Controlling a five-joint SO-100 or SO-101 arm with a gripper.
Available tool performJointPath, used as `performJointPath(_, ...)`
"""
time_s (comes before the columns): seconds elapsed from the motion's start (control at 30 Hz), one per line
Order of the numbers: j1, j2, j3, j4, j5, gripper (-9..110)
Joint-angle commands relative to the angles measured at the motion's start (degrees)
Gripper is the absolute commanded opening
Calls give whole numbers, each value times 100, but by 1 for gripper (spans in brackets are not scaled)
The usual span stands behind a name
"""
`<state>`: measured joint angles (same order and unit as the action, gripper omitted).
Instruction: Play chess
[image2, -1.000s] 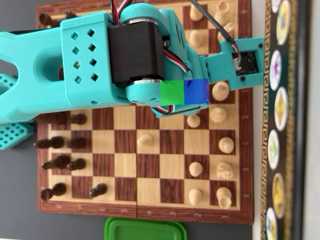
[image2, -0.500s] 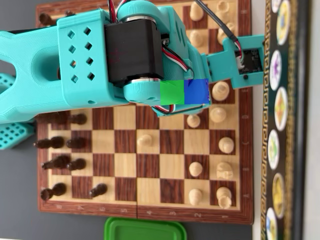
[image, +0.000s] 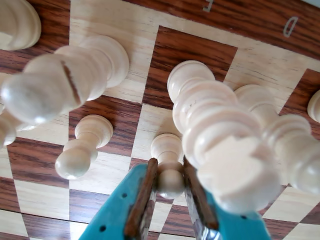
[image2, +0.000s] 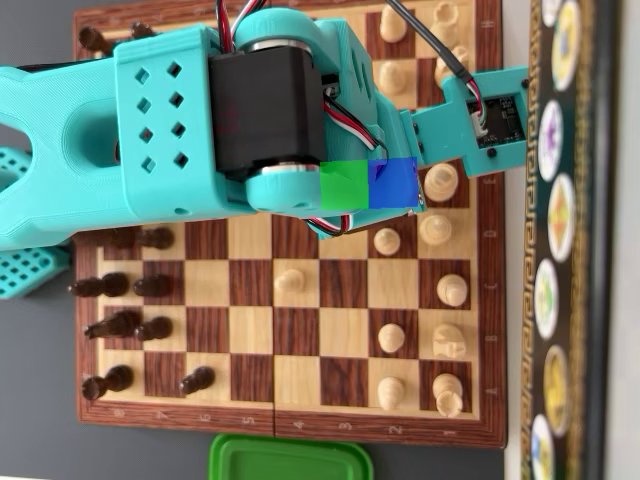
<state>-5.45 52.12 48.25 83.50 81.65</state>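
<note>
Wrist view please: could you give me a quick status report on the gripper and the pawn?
Gripper shut on white pawn. Pawn upright on chessboard. Tall white piece crowds right, second pawn left.

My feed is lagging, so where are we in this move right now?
Done: one white pawn already stands advanced mid-board. In hand: in the wrist view the gripper has its jaws around another white pawn, whose base still appears to sit on the chessboard. Left: lifting it and placing it on its target square.
</note>
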Motion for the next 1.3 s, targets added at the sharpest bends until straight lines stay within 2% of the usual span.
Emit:
performJointPath(0.0,79,114,-237,35,-35,6)
performJointPath(0.43,62,404,-167,35,-44,6)
performJointPath(1.1,18,1608,1292,-35,-18,6)
performJointPath(1.27,9,1811,1758,-404,-9,6)
